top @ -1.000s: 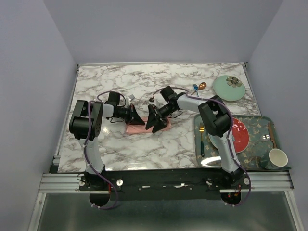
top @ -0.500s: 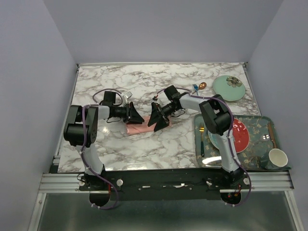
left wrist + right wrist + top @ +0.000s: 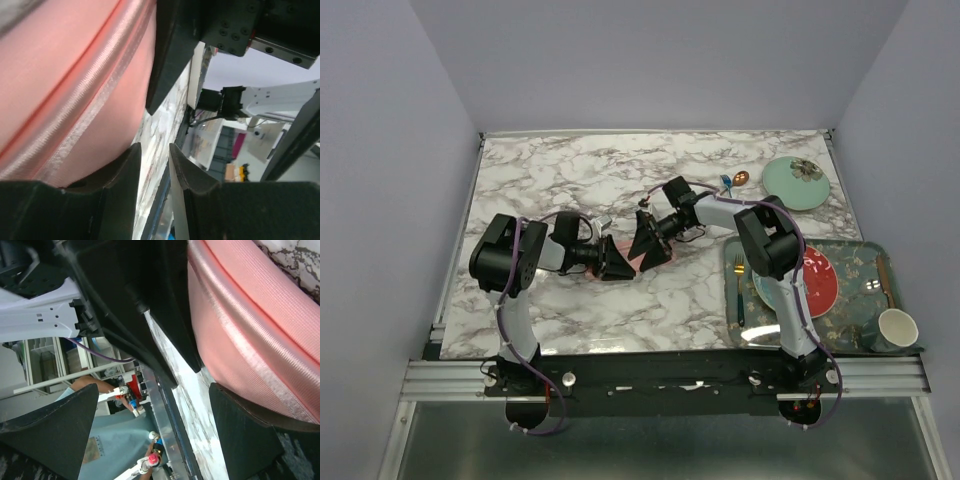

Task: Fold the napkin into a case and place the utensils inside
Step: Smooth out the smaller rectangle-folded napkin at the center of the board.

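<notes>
The napkin lies as a narrow folded pink strip on the marble, mostly hidden under both grippers. My left gripper is low at its left part, jaws a small gap apart with nothing between them; one finger rests against the pink cloth. My right gripper is at the strip's right part, wide open, one finger against the folded cloth. The utensils, a copper spoon and a small blue fork, lie at the back right.
A pale green plate sits beside the spoon. At the right a dark patterned tray holds a red plate, a cup and a gold-headed fork with a teal handle.
The left gripper has opened from shut and slid right along the cloth, closer to the right gripper. The right gripper has stayed open and barely moved.
</notes>
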{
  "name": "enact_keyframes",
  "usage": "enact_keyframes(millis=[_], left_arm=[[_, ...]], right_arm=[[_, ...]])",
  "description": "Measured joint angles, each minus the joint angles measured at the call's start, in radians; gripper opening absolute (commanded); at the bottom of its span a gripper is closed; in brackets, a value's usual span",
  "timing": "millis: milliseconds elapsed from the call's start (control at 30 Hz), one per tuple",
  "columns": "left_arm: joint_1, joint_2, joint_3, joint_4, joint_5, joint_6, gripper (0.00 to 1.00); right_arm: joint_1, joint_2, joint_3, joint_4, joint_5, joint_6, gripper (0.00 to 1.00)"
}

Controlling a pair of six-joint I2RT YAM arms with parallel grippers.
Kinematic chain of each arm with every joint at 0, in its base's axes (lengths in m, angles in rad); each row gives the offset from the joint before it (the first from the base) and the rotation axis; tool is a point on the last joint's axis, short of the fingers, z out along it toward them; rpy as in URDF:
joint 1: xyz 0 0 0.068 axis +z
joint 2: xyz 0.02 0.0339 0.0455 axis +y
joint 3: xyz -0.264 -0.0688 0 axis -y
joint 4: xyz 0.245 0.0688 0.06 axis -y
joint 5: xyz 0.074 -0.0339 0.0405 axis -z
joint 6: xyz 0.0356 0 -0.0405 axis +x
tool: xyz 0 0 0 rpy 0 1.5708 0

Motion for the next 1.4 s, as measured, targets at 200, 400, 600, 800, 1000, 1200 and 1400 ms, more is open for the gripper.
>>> enact_keyframes(millis=[200, 400, 600, 800, 1000, 1200, 1400], left_arm=[[0.061, 0.055, -0.018, 0.098, 0.023, -0.057, 0.47], [0.106, 0.051, 0.013, -0.021, 0.068, 0.06, 0.52], [0.148, 0.036, 0.061, -0.252, 0.103, 0.249, 0.51], [0.171, 0.037, 0.1, -0.427, 0.117, 0.407, 0.46], [0.183, 0.057, 0.129, -0.52, 0.12, 0.485, 0.41], [0.188, 0.08, 0.164, -0.604, 0.122, 0.535, 0.4], [0.189, 0.097, 0.192, -0.669, 0.124, 0.578, 0.39]], right_arm=[[-0.008, 0.002, -0.003, 0.021, -0.006, 0.015, 1.0], [-0.01, 0.002, -0.004, 0.026, -0.006, 0.019, 1.0], [-0.011, 0.005, 0.003, 0.014, -0.005, 0.015, 1.0], [-0.011, 0.013, 0.021, -0.005, -0.005, 0.005, 0.98], [-0.013, 0.02, 0.069, -0.099, 0.023, -0.066, 0.99], [-0.028, -0.001, 0.068, -0.162, 0.069, -0.097, 1.0], [-0.071, -0.001, 0.044, -0.178, 0.048, -0.114, 0.98]])
